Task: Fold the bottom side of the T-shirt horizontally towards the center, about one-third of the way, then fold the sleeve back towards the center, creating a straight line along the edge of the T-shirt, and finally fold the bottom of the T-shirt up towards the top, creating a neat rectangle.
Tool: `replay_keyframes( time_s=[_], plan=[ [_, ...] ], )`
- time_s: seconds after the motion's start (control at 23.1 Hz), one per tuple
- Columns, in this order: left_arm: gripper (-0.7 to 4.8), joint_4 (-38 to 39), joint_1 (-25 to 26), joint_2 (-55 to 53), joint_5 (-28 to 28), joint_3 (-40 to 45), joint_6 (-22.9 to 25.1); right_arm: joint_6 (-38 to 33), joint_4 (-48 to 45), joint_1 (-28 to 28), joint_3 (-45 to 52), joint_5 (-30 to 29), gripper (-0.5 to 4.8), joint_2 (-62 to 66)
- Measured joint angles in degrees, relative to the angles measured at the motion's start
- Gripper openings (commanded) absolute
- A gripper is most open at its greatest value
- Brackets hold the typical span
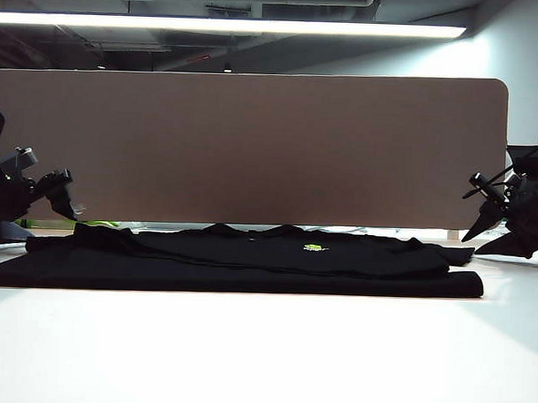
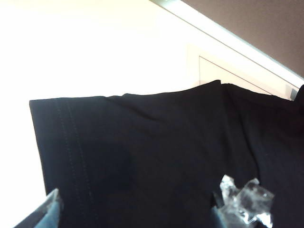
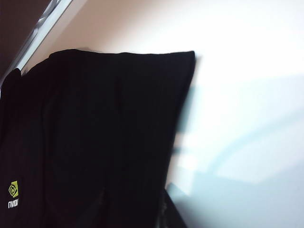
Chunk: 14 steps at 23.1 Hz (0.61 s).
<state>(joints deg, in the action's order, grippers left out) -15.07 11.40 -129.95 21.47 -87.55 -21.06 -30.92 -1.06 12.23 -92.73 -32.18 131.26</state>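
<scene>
**Left hand above black cloth**

Spread flat on the white counter (image 2: 95, 47): the T-shirt (image 2: 156, 152), stitched hem edge toward nine o'clock. Poised over the cloth: the left hand (image 2: 137, 213), fingers (image 2: 47, 213) wide apart, one at seven o'clock, the other at five o'clock, nothing between them. Tan divider panel (image 2: 256, 28) at one o'clock.

In the exterior view both arms are cut off by the side edges. The left tool (image 2: 135, 216) shows only two finger stubs, its tips in frame. The right tool (image 3: 135, 211) is dark against the black cloth T-shirt (image 3: 95, 133), its opening unreadable. The small yellow-green logo (image 3: 13, 192) is at eight o'clock in the right wrist view.
</scene>
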Motion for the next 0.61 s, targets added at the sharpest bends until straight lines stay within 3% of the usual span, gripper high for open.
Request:
replay_keyframes(
  time_s=[0.61],
  plan=[
    [3.95,3.3,-0.7,0.1,-3.0,-0.3,4.6,-1.2,-2.1,-2.8,0.0,-2.0,1.49,0.3]
  ],
)
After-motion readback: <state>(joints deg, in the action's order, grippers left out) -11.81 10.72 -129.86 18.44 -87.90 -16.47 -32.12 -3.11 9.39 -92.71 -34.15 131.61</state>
